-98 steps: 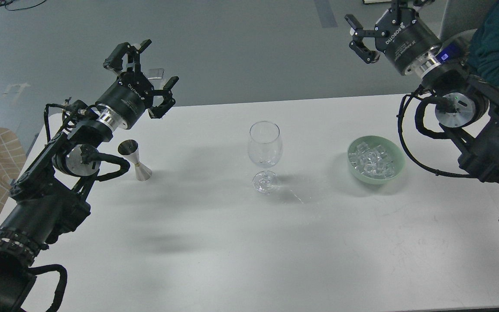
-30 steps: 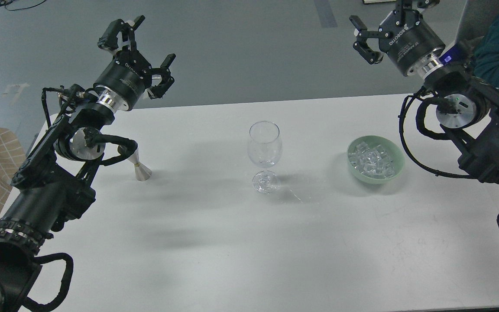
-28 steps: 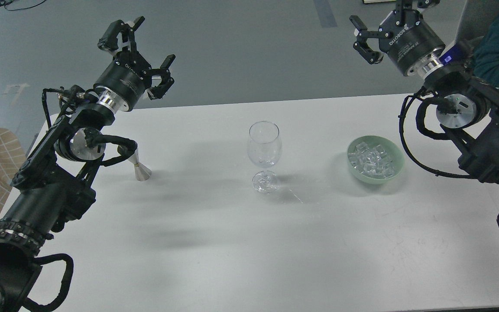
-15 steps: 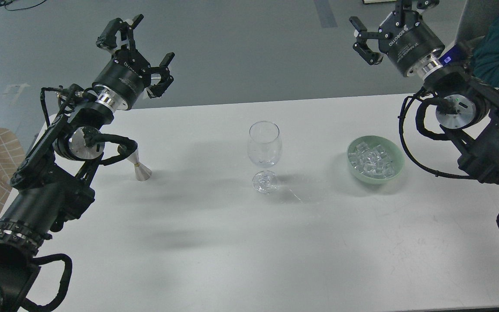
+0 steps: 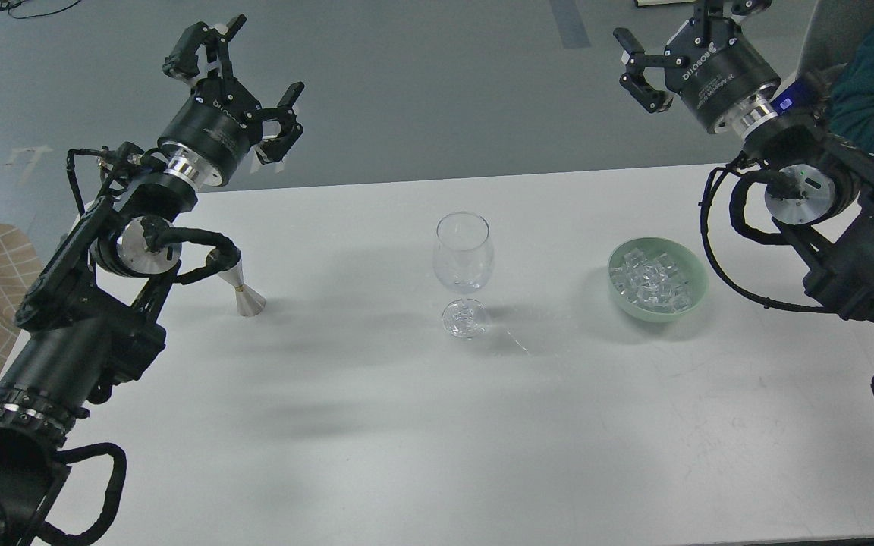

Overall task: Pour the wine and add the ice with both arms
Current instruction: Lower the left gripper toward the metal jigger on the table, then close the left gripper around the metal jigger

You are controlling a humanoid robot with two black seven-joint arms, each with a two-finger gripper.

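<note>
Ice (image 5: 651, 281) sits in the bowl (image 5: 693, 267), right of the empty glass (image 5: 463, 254). My left gripper (image 5: 236, 64) and right gripper (image 5: 668, 45) hang raised, fingers spread, holding nothing. I judge nothing started; next, left must descend onto the jigger (image 5: 242, 290).

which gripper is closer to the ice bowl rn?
Right. The right gripper is raised beyond the bowl, past the table's far edge; the left gripper is farther away, left of the glass.

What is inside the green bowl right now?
The green bowl holds a heap of clear ice cubes. The bowl's bottom beneath them is covered, so nothing else can be confirmed.
</note>
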